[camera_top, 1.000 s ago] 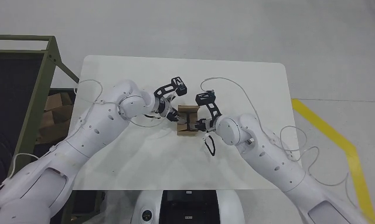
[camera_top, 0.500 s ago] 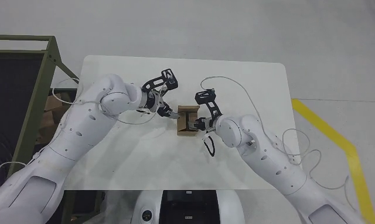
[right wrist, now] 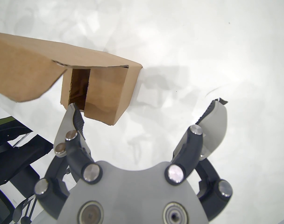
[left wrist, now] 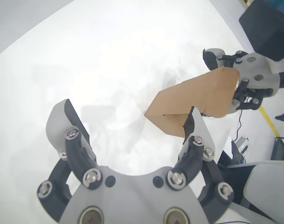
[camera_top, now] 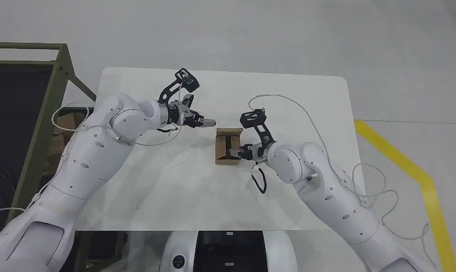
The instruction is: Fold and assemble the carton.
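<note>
You have the carton (camera_top: 228, 145) sitting about in the middle of the white table (camera_top: 299, 101), well away from every edge. It is brown and only partly folded. Your right wrist view shows its open end (right wrist: 104, 94): two end flaps are turned inward with a dark gap between them, and a longer flap sticks out to one side.

Your right gripper (right wrist: 144, 107) is at that open end, on the side of the carton toward the table's right edge. Its jaws are spread wide and clamp on nothing. One finger (right wrist: 74, 117) lies right at the edge of an end flap, and you cannot tell whether it touches. The other finger is over bare table.

Your left gripper (camera_top: 209, 121) is just beside the carton, toward the table's far left corner, and is not touching it. Its jaws are also wide apart and hold nothing (left wrist: 130, 113). From your left wrist view the carton (left wrist: 198, 99) lies beyond the fingers, with the right gripper (left wrist: 244, 80) against its far end.

Off the table's left edge stands a green frame (camera_top: 43, 94) holding cardboard pieces (camera_top: 68, 129).
</note>
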